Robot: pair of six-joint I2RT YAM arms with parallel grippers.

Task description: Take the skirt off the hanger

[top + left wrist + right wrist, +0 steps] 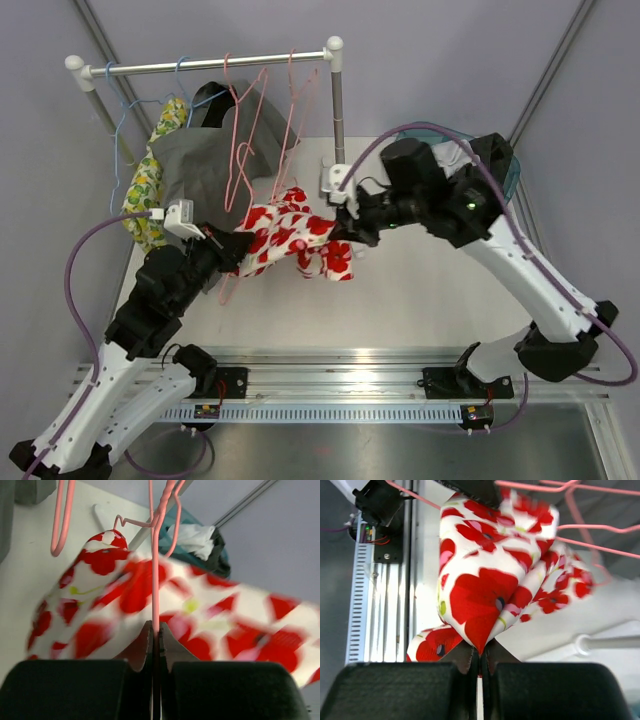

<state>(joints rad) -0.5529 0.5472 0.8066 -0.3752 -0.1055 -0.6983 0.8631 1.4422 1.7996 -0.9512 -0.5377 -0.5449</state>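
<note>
The skirt is white cotton-like cloth printed with large red poppies, dark at their centres, with small touches of yellow-green and pink; it carries no tag or lettering that can be read in these views. It hangs bunched in the air above the white tabletop, just in front of the clothes rack, stretched between the two arms. The left claw is closed tight on the pink wire hanger, whose thin wire runs straight down into the pinched fingers and crosses in front of the blurred print. The right claw is clamped on a pointed fold of the skirt, red petals meeting right at its fingertips. On the rack behind hang a grey garment and a lemon-print garment on blue hangers, and pink hangers. A small circuit board on the base rail shows markings too small to read.
</note>
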